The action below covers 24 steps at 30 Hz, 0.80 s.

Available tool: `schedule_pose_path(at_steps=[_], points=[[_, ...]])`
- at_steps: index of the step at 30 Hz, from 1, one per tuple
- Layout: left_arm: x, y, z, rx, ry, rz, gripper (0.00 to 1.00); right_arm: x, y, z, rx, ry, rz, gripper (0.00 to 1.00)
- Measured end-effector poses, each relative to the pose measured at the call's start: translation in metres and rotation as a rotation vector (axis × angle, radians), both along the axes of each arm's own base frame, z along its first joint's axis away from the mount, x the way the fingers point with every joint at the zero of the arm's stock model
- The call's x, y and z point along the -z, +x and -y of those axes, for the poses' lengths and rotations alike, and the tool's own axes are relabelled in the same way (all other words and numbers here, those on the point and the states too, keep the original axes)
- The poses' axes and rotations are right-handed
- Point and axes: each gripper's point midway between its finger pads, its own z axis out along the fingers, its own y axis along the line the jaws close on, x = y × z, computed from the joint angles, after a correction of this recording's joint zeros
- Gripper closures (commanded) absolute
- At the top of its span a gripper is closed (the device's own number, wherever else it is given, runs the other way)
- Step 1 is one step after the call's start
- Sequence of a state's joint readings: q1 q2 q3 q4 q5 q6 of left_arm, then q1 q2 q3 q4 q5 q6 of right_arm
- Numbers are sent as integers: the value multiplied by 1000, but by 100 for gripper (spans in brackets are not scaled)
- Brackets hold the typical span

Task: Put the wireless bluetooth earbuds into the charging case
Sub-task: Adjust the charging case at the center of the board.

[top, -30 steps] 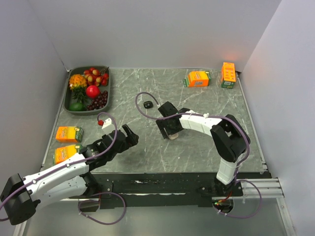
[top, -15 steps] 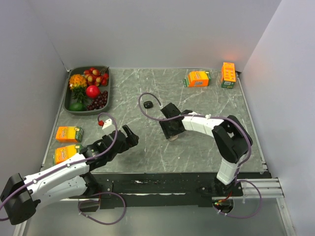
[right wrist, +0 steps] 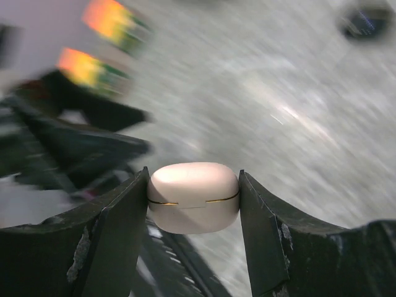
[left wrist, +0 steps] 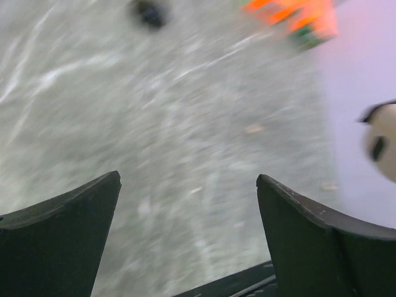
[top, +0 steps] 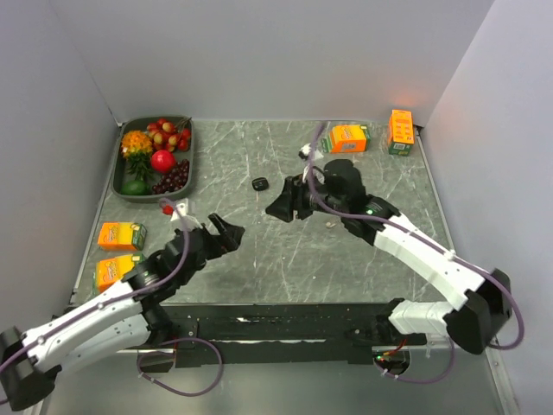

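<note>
My right gripper (right wrist: 193, 185) is shut on a closed pale pink charging case (right wrist: 193, 197) and holds it above the table; in the top view the gripper (top: 283, 207) hides the case. A small black object (top: 259, 183) lies just left of it and shows blurred in the right wrist view (right wrist: 365, 21) and the left wrist view (left wrist: 150, 12). A tiny pale speck (top: 329, 224) lies on the table right of the gripper; I cannot tell whether it is an earbud. My left gripper (top: 226, 232) is open and empty (left wrist: 189, 185) over bare table.
A grey tray (top: 118, 164) of fruit stands at the back left. Two orange cartons (top: 121, 235) lie at the left edge and two more (top: 347, 137) at the back right. Walls close in the left, back and right sides.
My right arm has lifted the case off the table and swung back and out. My left gripper has risen a little.
</note>
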<state>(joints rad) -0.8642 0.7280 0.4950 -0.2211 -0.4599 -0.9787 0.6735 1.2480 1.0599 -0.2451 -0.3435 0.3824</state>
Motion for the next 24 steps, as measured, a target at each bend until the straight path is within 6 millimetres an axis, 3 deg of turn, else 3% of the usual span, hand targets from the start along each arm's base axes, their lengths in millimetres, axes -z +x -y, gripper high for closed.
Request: schedule_pose_path(at_steps=[4, 7, 11, 17, 24], points=[[-64, -2, 7, 73, -167, 234, 4, -67, -22, -20, -128, 248, 73, 100], [-94, -14, 8, 138, -285, 407, 4, -92, -39, -27, -220, 404, 93, 100], [-103, -31, 11, 230, -364, 555, 4, -94, -51, -31, -303, 544, 47, 100], [-122, -51, 37, 422, -366, 643, 3, -93, -53, -39, -437, 709, -57, 100], [-146, -65, 70, 615, -362, 640, 4, -99, -72, -31, -524, 709, 30, 100]])
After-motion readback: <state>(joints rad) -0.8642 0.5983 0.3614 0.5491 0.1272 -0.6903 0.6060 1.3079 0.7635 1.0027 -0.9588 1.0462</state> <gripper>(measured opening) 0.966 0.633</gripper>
